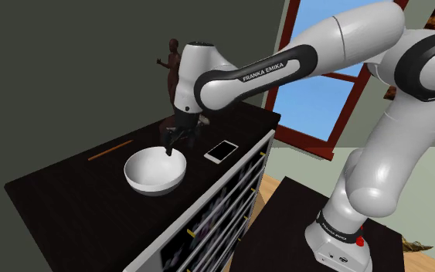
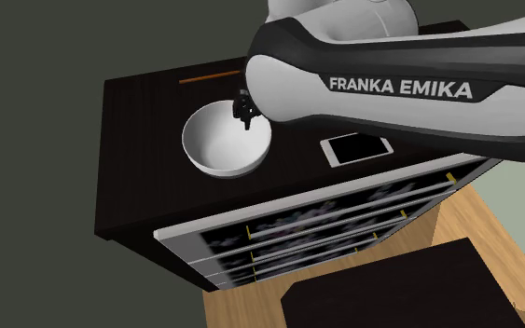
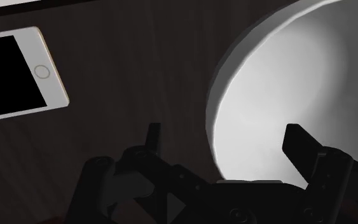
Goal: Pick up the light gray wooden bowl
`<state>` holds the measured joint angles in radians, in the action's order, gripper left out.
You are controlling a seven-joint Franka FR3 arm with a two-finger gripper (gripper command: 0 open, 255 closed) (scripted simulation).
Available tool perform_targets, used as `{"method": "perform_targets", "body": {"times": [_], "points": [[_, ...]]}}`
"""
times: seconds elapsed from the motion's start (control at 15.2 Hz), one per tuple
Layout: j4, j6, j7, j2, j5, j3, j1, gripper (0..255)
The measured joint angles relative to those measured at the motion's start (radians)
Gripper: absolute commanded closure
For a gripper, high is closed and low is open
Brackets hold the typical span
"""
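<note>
A pale grey-white bowl (image 1: 155, 171) (image 2: 225, 140) sits upright on the dark cabinet top (image 1: 69, 185). My black gripper (image 1: 168, 147) (image 2: 246, 116) hangs low over the bowl's rim on the side facing the phone. In the wrist view the gripper (image 3: 225, 145) is open and straddles the bowl's (image 3: 285, 95) rim: one finger (image 3: 153, 137) stands outside over the dark top, the other (image 3: 298, 145) inside the bowl. Neither finger visibly presses on the rim.
A white phone (image 1: 220, 151) (image 2: 356, 148) (image 3: 18, 76) lies face up beside the bowl, near the cabinet's front edge. A thin orange-brown stick (image 1: 110, 150) (image 2: 210, 78) lies toward the back. A dark figurine (image 1: 172, 69) stands behind the arm. Drawers (image 2: 325, 224) front the cabinet.
</note>
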<state>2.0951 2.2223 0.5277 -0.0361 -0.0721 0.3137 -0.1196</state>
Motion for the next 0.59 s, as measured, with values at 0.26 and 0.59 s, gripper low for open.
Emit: {"method": "perform_targets", "body": {"times": [0.26,0.59], "points": [[0.036,0.053,0.003,0.017,0.005,0.002,-0.001,0],[0.036,0.059,0.008,0.023,0.007,0.004,-0.003,255]]}}
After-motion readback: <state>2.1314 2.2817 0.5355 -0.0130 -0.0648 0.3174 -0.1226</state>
